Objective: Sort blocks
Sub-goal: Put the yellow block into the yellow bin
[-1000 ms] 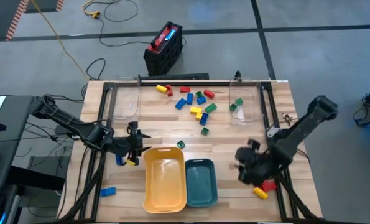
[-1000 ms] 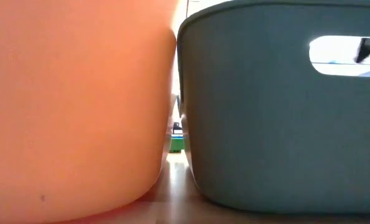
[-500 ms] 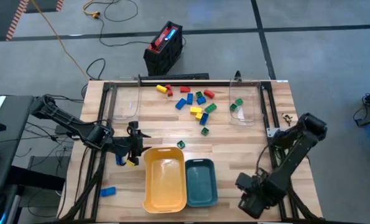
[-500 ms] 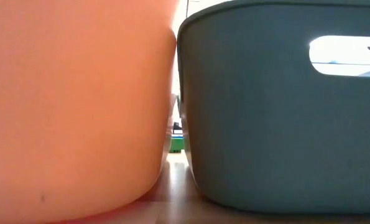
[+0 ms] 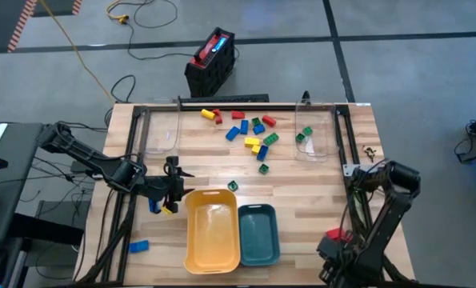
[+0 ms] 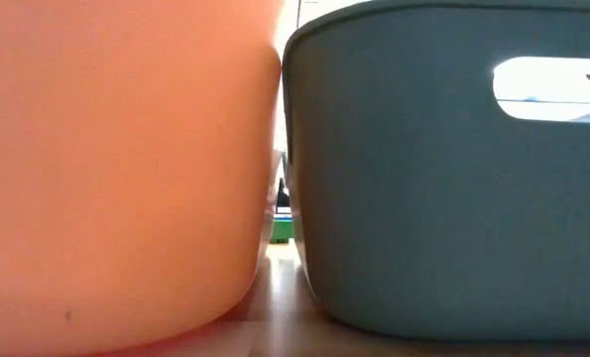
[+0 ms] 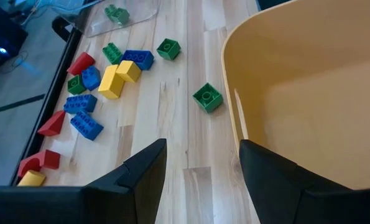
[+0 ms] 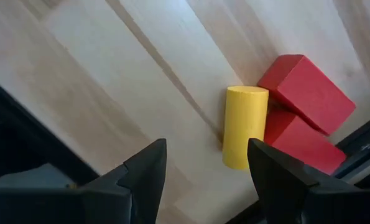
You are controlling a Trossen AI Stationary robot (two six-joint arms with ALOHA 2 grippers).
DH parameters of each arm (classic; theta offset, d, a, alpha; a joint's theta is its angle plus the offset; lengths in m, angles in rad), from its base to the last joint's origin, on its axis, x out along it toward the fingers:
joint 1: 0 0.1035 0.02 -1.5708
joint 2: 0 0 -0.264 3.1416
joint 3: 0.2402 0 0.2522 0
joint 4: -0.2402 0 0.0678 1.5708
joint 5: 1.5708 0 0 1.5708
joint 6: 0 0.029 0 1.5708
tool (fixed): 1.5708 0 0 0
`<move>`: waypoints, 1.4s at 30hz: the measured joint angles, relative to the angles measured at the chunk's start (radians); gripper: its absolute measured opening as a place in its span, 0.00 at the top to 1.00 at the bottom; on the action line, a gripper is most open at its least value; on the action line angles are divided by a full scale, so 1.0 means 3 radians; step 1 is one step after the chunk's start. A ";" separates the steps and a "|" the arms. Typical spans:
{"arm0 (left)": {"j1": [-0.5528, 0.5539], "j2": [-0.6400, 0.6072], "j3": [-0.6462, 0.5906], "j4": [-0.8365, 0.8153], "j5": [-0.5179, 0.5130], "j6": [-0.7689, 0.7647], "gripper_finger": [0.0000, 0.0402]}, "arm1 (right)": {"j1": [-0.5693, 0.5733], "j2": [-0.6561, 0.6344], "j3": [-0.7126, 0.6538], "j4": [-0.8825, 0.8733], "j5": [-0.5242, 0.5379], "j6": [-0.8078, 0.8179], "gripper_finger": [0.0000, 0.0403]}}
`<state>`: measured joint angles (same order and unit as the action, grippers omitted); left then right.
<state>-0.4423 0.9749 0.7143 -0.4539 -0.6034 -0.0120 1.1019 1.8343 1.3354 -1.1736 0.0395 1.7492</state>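
Several red, yellow, blue and green blocks (image 5: 252,132) lie loose on the far middle of the table. A single green block (image 7: 208,98) rests flat just beyond the yellow tray's far right corner. My left gripper (image 7: 202,152) hovers open at that tray's far left corner, with nothing between its fingers. My right gripper (image 8: 206,152) points down, open, over the near right corner, beside a yellow cylinder block (image 8: 242,126) that lies against two red blocks (image 8: 304,87). In the high view the right arm (image 5: 342,254) hides most of these; only a red block (image 5: 334,236) shows.
A teal tray (image 5: 258,234) stands against the yellow tray's right side. Clear containers sit at the far left (image 5: 162,138) and far right (image 5: 312,141), the right one holding a green block (image 5: 305,134). Blue and yellow blocks (image 5: 159,208) lie under the left arm. Another blue block (image 5: 139,246) lies near left.
My right gripper has swung toward the table's near edge at the right corner and come down, its wrist turning until it points down at the table. The left arm and the blocks have stayed where they were.
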 joint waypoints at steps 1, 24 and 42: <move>-0.0001 0.0000 0.0000 -0.0001 0.0000 0.0000 0.50 | 0.0011 0.0022 0.0000 -0.0012 0.0000 -0.0028 0.40; -0.0001 0.0000 0.0000 -0.0019 0.0000 -0.0003 0.50 | 0.0096 -0.0076 -0.0621 0.0408 0.0151 0.0094 0.40; -0.0001 0.0000 0.0000 -0.0038 -0.0001 -0.0009 0.50 | 0.0052 -0.0090 -0.0955 0.0931 0.0118 -0.0060 0.74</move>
<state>-0.4426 0.9749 0.7143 -0.4652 -0.6037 -0.0147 1.1175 1.8072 1.0490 -0.8944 0.0748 1.7313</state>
